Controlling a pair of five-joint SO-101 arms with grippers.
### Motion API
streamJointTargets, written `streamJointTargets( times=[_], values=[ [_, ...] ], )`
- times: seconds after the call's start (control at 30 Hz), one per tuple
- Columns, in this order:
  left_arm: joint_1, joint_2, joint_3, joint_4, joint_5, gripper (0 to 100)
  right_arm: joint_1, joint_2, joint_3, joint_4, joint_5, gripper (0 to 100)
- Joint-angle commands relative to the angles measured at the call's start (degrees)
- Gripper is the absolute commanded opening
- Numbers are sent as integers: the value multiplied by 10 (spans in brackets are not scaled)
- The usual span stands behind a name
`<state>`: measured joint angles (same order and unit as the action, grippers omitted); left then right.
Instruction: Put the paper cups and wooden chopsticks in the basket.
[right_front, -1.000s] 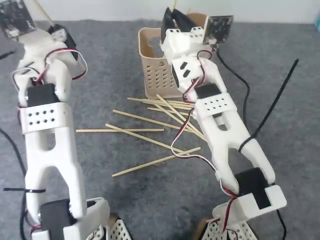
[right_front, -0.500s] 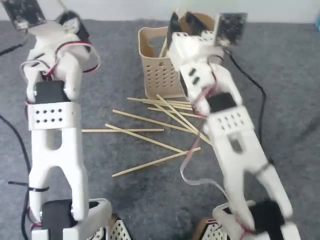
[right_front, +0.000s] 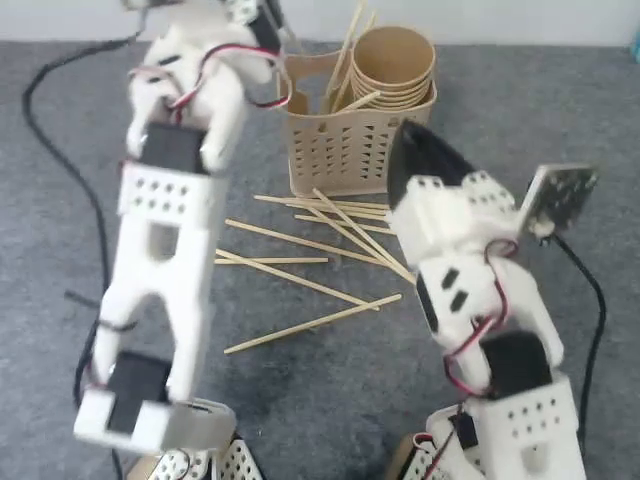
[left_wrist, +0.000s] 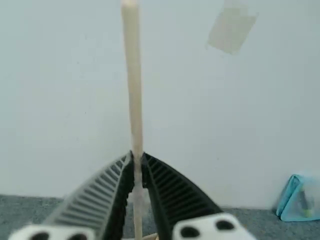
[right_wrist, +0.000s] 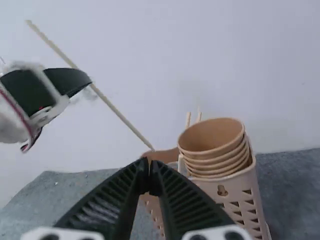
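My left gripper (left_wrist: 134, 161) is shut on a wooden chopstick (left_wrist: 131, 75) that sticks straight out past its fingertips. In the high view this gripper (right_front: 262, 14) is at the far left corner of the beige slotted basket (right_front: 345, 150). The right wrist view shows it (right_wrist: 60, 86) holding the chopstick (right_wrist: 115, 112) slanted over the basket's rim. A stack of paper cups (right_front: 393, 60) sits in the basket with a few chopsticks beside it. My right gripper (right_front: 404, 136) is shut on nothing, just in front of the basket. Several chopsticks (right_front: 300, 280) lie on the grey carpet.
The loose chopsticks are strewn between the two arms, some crossing each other near the basket's front wall. A black cable (right_front: 55, 120) runs along the left and another (right_front: 590, 290) along the right. A white wall stands behind the basket.
The left arm has swung right toward the basket with the chopstick in its gripper. The right arm has pulled back from over the basket toward the front, uncovering the cups.
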<state>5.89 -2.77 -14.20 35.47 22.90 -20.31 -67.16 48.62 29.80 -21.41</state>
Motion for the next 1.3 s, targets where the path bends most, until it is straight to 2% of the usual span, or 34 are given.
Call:
streamJointTargets(
  times=[0.0,0.13,0.3,0.47,0.53,0.7,0.93,1.13,1.27],
  values=[
    [15,84,-102,-17,2,11,4,-46,35,9,-8,12],
    [25,147,-123,-15,-55,11,4,-50,74,8,-39,12],
    [40,186,-122,6,-150,36,3,-49,82,14,-42,12],
    [43,185,-122,38,-163,279,-3,-49,100,9,-41,15],
    [35,173,-123,53,-163,336,-11,-49,108,10,-39,15],
    [18,119,-121,105,-163,302,-35,-49,129,15,8,16],
    [-11,27,-120,244,-163,246,-49,-36,143,15,14,16],
    [-35,-47,-120,380,-163,242,-67,64,118,15,16,16],
    [-47,-77,-119,476,-163,242,-67,145,87,15,50,16]
  ],
)
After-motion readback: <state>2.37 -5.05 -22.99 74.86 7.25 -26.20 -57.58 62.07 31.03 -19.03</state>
